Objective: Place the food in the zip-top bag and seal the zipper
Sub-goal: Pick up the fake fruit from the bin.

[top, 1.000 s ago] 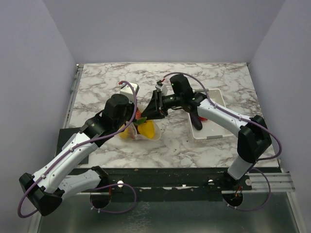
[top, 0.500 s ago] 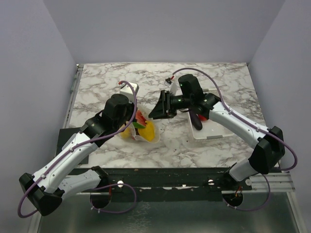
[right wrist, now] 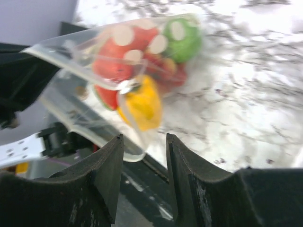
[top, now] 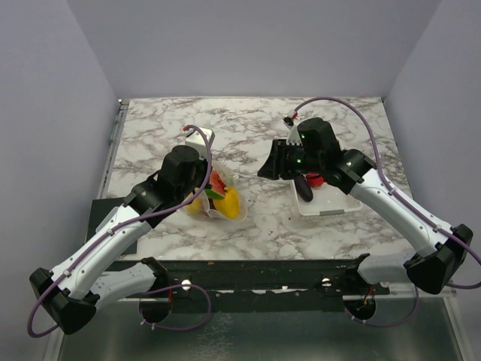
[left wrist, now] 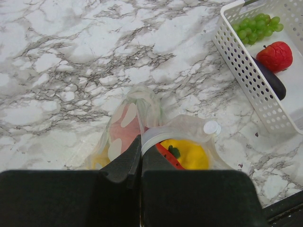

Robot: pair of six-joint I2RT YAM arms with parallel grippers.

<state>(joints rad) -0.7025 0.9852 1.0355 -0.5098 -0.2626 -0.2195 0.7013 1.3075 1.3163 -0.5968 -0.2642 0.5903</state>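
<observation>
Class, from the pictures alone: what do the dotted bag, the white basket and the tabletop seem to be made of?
Bag: thin clear soft plastic, glossy; fruit shows through. Basket: rigid white plastic, perforated walls. Tabletop: marble-look, veined; stone or laminate, unclear.

Food (left wrist: 189, 157) in bag (left wrist: 141, 101), basket (left wrist: 246, 72) to right

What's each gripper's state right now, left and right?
Left gripper: closed, pinching the zip-top bag.
Right gripper: open, holding nothing.
</observation>
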